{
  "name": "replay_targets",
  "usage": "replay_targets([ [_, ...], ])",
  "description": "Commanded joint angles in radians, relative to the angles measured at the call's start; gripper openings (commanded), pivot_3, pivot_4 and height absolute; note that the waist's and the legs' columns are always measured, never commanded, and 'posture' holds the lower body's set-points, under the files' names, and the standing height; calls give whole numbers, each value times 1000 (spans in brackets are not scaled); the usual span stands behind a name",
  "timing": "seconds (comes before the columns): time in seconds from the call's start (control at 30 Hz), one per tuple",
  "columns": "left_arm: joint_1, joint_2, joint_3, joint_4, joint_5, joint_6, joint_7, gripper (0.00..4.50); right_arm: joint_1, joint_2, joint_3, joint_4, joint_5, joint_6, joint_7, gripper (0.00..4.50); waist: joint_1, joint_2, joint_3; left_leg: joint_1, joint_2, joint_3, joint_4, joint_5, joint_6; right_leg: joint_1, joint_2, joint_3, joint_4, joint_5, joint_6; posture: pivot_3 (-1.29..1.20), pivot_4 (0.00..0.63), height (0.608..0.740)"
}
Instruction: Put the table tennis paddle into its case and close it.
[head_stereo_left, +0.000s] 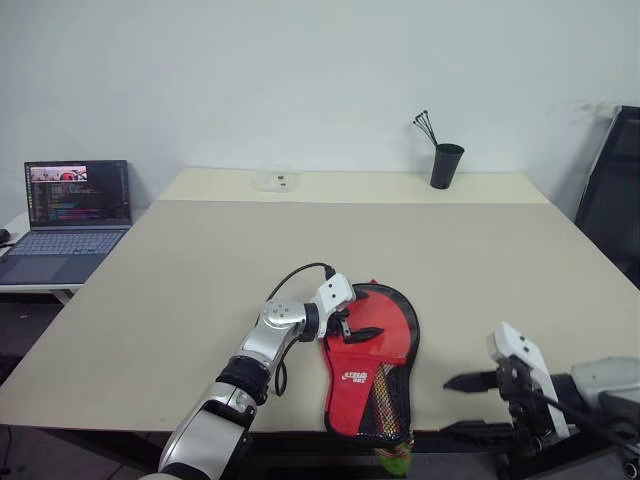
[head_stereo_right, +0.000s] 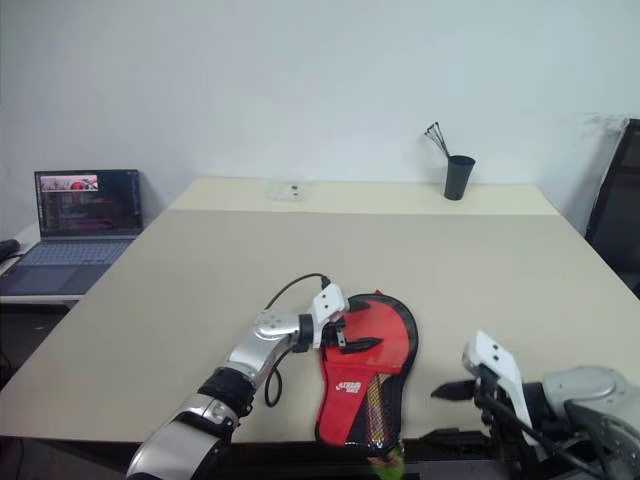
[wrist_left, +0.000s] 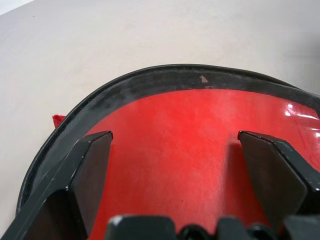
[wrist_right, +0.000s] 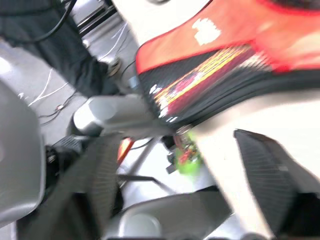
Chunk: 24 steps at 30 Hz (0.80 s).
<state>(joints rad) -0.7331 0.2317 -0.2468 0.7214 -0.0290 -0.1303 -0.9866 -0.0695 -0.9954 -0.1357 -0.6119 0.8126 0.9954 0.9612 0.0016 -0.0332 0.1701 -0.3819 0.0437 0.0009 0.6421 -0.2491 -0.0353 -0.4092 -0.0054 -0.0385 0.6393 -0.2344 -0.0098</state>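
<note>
The left gripper (head_stereo_left: 362, 327) has its two black fingers (wrist_left: 92, 172) spread wide apart, grasping nothing, poised over the round red face of the case (head_stereo_left: 370, 365). The right gripper (head_stereo_left: 470, 404) is spread apart too, empty, and hangs off the table's near edge, well apart from the case on its right side. The case lies flat on the table (head_stereo_left: 200, 290) at the near edge, round end away from the robot, mesh and white lettering toward it. A yellow-green ball (head_stereo_left: 398, 462) dangles below its narrow end. Whether the paddle lies inside cannot be told. A black cup (head_stereo_left: 446, 165) stands far behind the case, and a laptop (head_stereo_left: 70, 215) sits well off to its left.
</note>
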Motion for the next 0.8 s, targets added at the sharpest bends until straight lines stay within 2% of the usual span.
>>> replay_targets([
  [0.03, 60, 33, 4, -58, 0, 59, -20, 4390, -143, 57, 19, 120, -44, -72, -30, 4476, -4, 0, 0, 0, 0, 0, 0, 0, 0, 0, 0, 0, 0, 0, 0, 0, 150, 740],
  [0.1, 90, 76, 39, -151, -40, 98, -47, 4390, -231, 114, 62, 218, -119, -144, -58, 4476, -11, -2, 2, 0, 1, 1, 0, 0, 0, -1, 1, 1, 1, 0, 0, 0, 150, 740],
  [0.23, 149, 142, 113, -329, -139, 206, -66, 4390, -310, 190, 105, 348, -204, -248, -57, 4476, -13, -3, 4, -1, 3, 0, -1, 0, 0, -4, 3, 2, 4, -2, -2, 0, 150, 740],
  [0.33, 245, 241, 220, -511, -239, 307, -75, 4390, -389, 273, 147, 487, -271, -382, -26, 4476, -24, -2, 6, -6, 4, 1, -2, 0, 0, -10, 5, 4, 7, -2, -2, 0, 150, 740],
  [0.53, 430, 356, 362, -751, -349, 444, -29, 4390, -551, 379, 188, 763, -348, -513, 52, 4476, -28, 2, 8, -10, 4, 1, 0, 0, 0, -13, 4, 5, 8, -2, -2, 0, 150, 740],
  [0.63, 486, 367, 403, -837, -370, 473, 23, 4390, -610, 387, 195, 885, -383, -562, 107, 4476, -21, 2, 9, -10, 4, 1, 1, 0, 0, -13, 3, 5, 8, -2, -2, 0, 150, 740],
  [0.8, 469, 320, 365, -891, -346, 493, 131, 4390, -666, 350, 166, 1056, -431, -652, 179, 4476, 3, 2, 9, -11, 3, 0, 2, 0, 0, -13, 3, 4, 8, -2, -2, 0, 150, 740],
])
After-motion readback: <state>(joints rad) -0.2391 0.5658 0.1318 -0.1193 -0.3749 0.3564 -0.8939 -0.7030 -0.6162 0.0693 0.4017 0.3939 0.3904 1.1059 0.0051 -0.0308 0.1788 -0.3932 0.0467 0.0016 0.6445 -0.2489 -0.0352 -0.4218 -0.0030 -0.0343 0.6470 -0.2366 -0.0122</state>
